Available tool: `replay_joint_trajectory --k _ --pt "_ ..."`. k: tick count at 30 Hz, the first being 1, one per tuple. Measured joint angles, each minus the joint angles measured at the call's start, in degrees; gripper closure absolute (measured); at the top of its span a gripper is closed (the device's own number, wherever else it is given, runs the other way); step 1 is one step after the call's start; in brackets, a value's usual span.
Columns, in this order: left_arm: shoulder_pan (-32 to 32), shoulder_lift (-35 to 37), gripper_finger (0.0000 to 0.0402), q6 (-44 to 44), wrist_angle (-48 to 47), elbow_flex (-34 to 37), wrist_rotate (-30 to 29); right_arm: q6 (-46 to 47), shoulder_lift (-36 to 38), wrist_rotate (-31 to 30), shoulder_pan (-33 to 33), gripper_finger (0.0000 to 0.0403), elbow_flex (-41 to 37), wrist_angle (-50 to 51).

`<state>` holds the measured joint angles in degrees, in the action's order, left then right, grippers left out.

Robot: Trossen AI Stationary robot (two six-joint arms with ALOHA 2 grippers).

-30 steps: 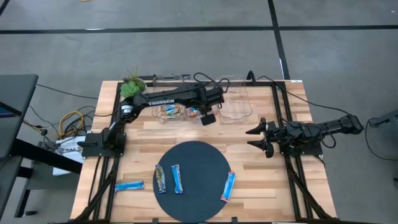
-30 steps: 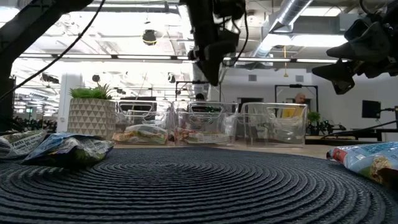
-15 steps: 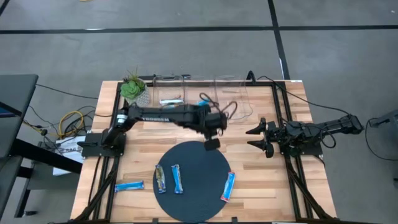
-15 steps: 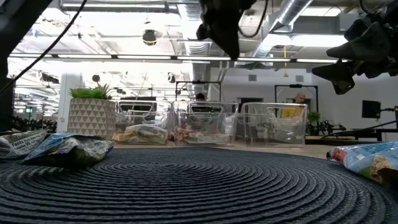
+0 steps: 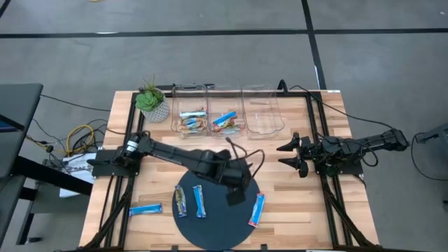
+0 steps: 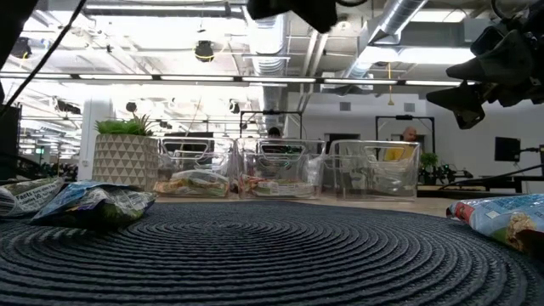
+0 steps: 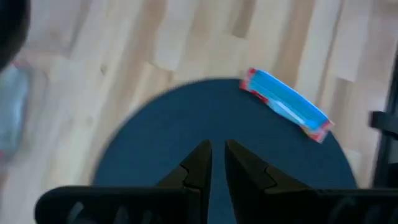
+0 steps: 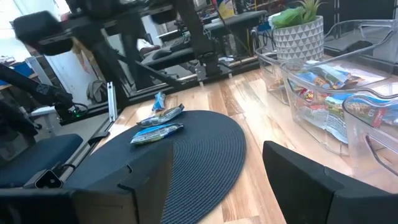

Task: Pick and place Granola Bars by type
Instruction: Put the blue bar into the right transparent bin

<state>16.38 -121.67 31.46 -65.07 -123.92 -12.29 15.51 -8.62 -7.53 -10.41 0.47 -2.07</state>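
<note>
Four granola bars lie flat near the table's front. A blue bar [image 5: 145,208] rests on the wood left of the round dark mat [image 5: 217,217]. A multicoloured bar [image 5: 180,201] and a blue bar [image 5: 199,201] lie on the mat's left part. Another blue bar [image 5: 257,208] [image 7: 286,106] lies across the mat's right rim. My left gripper [image 5: 236,197] [image 7: 217,163] hangs shut and empty above the mat, left of that bar. My right gripper [image 5: 290,155] [image 8: 217,180] waits open at the table's right side.
Three clear bins stand in a row at the far edge: the left bin [image 5: 190,120] and the middle bin [image 5: 225,120] hold bars, while the right bin [image 5: 263,117] shows none. A potted plant [image 5: 150,101] stands left of them. Bare wood lies between the bins and the mat.
My left gripper has swung from above the bins toward the table's near edge, out over the mat's right part, turning as it went. It has stayed shut and empty. The bins now show uncovered. The bars on the mat have not moved.
</note>
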Motion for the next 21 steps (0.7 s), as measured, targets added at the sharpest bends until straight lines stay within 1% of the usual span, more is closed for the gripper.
replay_joint_trajectory --k 6,9,15,21 --pt "3.2 0.0 0.0363 6.6 -7.0 0.0 0.0 0.0 0.0 0.0 0.0 0.0159 0.0 0.0" --pt "3.9 0.0 0.0363 8.5 -10.4 0.0 0.0 0.0 0.0 0.0 0.0 0.0159 0.0 0.0" --pt "4.3 0.0 0.0363 8.7 -12.0 0.0 -0.1 0.0 0.0 0.0 0.0 0.0159 0.0 0.0" --pt "4.0 0.0 0.0363 6.2 -11.9 0.0 -0.8 0.0 0.0 0.0 0.0 0.0159 0.0 0.0"
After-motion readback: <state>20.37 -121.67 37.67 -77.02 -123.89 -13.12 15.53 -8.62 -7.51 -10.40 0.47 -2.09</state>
